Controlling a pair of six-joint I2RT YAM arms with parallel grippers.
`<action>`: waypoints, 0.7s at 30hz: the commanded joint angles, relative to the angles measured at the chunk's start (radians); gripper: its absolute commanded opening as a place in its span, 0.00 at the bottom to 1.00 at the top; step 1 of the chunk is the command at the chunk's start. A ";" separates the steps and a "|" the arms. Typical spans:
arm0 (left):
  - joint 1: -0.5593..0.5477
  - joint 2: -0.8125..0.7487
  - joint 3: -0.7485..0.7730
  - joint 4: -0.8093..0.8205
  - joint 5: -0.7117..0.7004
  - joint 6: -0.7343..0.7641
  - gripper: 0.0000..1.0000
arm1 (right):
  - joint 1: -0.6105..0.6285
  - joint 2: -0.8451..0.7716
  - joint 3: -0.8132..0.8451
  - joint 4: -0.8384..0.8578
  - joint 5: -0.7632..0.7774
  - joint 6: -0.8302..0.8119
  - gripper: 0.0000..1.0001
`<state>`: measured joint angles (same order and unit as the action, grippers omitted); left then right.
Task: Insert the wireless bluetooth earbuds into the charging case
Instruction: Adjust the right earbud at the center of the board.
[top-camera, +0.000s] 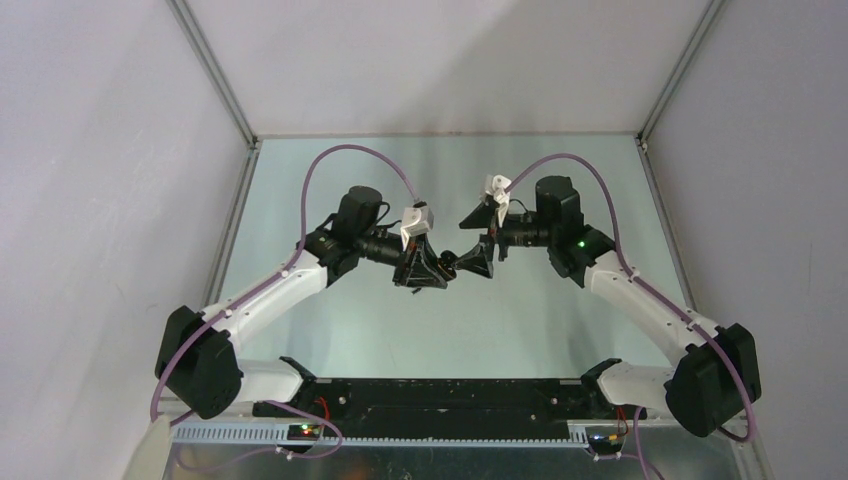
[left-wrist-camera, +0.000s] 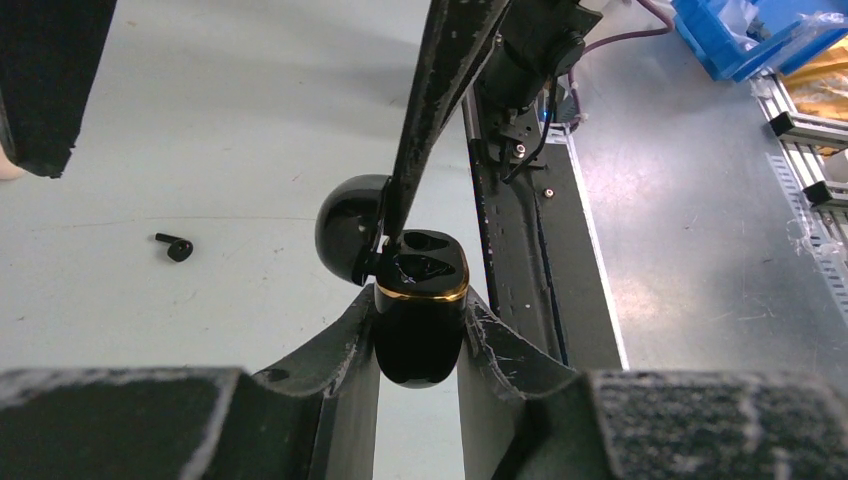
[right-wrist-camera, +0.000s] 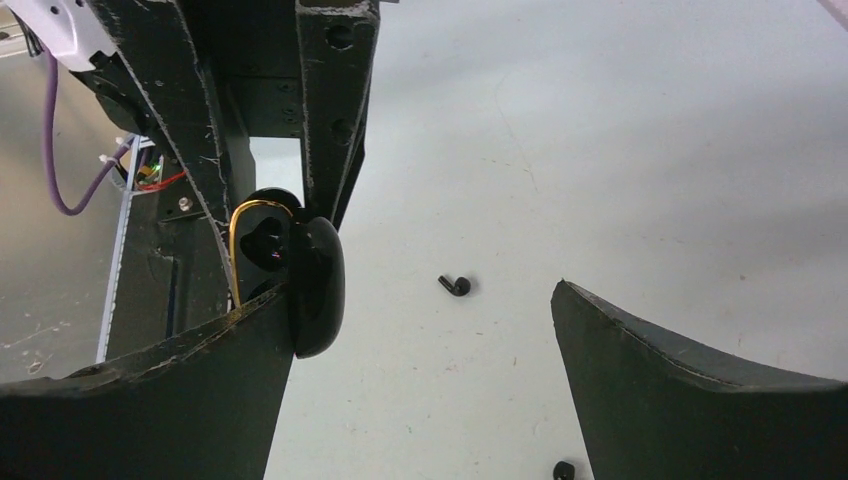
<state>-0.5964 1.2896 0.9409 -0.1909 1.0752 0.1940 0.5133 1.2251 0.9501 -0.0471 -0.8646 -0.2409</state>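
The jaws of the left gripper (left-wrist-camera: 420, 312) hide from you the lower sides of the charging case (left-wrist-camera: 421, 272); you cannot tell whether its wells are filled; the right wrist view's bottom edge crops one black earbud (right-wrist-camera: 563, 470).

Lab robot cell: white panel walls (top-camera: 100, 150), aluminium struts (top-camera: 213, 72), blue bin (left-wrist-camera: 720, 40).

Pale green table (top-camera: 440, 330), blue bin (left-wrist-camera: 715, 45), pale walls (top-camera: 100, 150)
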 joint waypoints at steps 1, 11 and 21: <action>-0.007 -0.015 0.040 0.005 0.033 0.026 0.00 | -0.013 -0.018 0.007 0.023 0.016 -0.010 0.99; -0.006 -0.018 0.045 -0.001 0.029 0.029 0.00 | -0.057 -0.070 0.007 0.023 -0.114 0.012 0.99; -0.006 -0.018 0.050 -0.004 0.029 0.030 0.00 | -0.097 -0.050 0.007 -0.003 -0.234 0.028 0.99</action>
<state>-0.5968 1.2896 0.9409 -0.1986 1.0782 0.1955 0.4114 1.1667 0.9501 -0.0513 -1.0103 -0.2253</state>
